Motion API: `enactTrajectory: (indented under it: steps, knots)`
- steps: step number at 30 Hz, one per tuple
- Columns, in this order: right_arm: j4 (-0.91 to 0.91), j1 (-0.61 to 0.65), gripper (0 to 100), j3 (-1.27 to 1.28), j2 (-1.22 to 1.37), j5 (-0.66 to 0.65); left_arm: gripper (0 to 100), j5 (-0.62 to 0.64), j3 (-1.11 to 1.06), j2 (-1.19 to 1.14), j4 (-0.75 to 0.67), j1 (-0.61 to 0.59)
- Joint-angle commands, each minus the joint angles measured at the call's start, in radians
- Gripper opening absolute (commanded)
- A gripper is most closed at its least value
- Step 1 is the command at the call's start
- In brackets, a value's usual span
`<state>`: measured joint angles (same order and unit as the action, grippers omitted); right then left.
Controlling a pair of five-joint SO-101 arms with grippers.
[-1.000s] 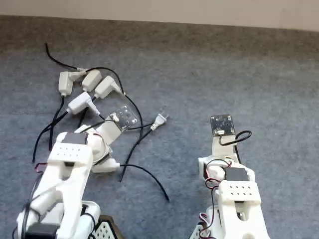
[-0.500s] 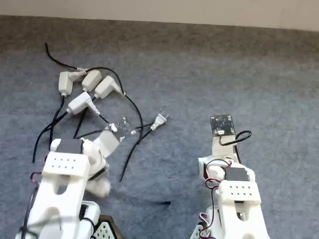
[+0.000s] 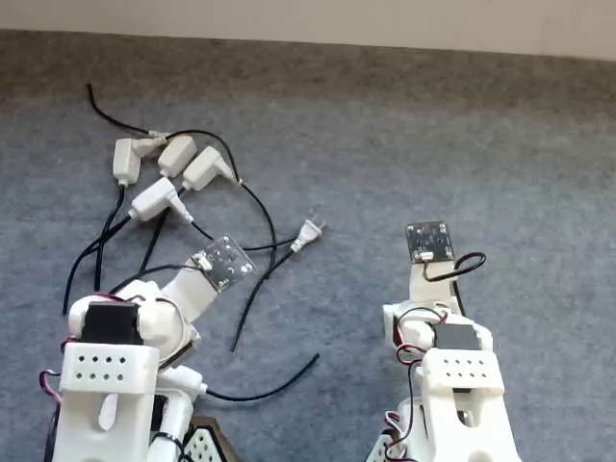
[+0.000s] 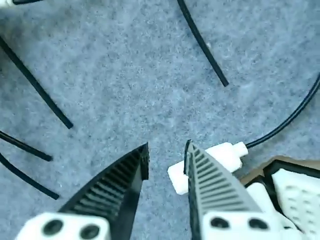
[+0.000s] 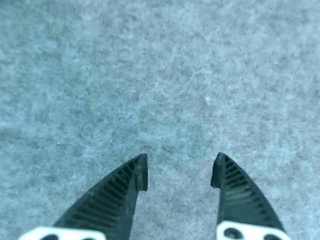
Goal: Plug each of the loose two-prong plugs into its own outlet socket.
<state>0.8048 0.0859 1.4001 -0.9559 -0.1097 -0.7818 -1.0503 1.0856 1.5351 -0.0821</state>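
A loose two-prong plug (image 3: 306, 234) lies on the grey carpet mid-table, its black cord trailing toward the near side. Several white outlet sockets (image 3: 154, 200) on black cords cluster at the far left. Another white cord-end piece (image 4: 207, 162) lies below one finger of my left gripper (image 4: 167, 150), which is part open with the piece's end showing in the gap between its fingers. In the high view that piece (image 3: 183, 380) sits by the left arm's base, and I cannot see its prongs. My right gripper (image 5: 180, 170) is open over bare carpet.
Black cords (image 3: 252, 289) cross the carpet in front of the left arm, and cut cord ends (image 4: 60, 117) lie near the left gripper. The right arm (image 3: 452, 356) stands at the near right. Open carpet stretches across the far right.
The left arm has drawn back toward its base and tilted down. The white cord-end piece and its cord have shifted nearer the base. The right arm has kept still.
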Motion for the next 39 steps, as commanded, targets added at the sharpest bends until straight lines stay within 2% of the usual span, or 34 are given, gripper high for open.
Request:
enactTrajectory:
  steps: [1,6,10,14,20,30,34,39]
  knots:
    - [-0.016,0.010,20.9,-0.002,-0.010,-0.009,13,-0.137,0.004,0.007,0.006,-0.021]
    - [-0.016,0.010,20.9,-0.002,-0.010,-0.009,16,-0.305,-0.048,0.007,0.069,-0.044]
    - [-0.016,0.010,20.9,-0.002,-0.010,-0.011,23,-0.387,0.053,0.007,0.143,-0.042]
    - [-0.016,0.030,20.9,-0.002,-0.010,-0.011,24,-0.476,0.108,-0.031,0.238,-0.015]
    - [-0.016,0.035,20.9,-0.002,-0.010,-0.011,24,-0.548,0.056,-0.387,0.137,-0.016]
    - [-0.016,0.035,20.9,-0.002,-0.010,-0.011,24,-0.565,0.067,-0.960,-0.269,-0.012]
    - [-0.016,0.036,20.9,-0.002,-0.010,-0.011,23,-0.572,0.150,-1.018,-0.242,-0.015]
    - [-0.016,0.036,20.9,-0.002,-0.010,-0.011,11,-0.575,0.163,-1.026,-0.273,-0.010]
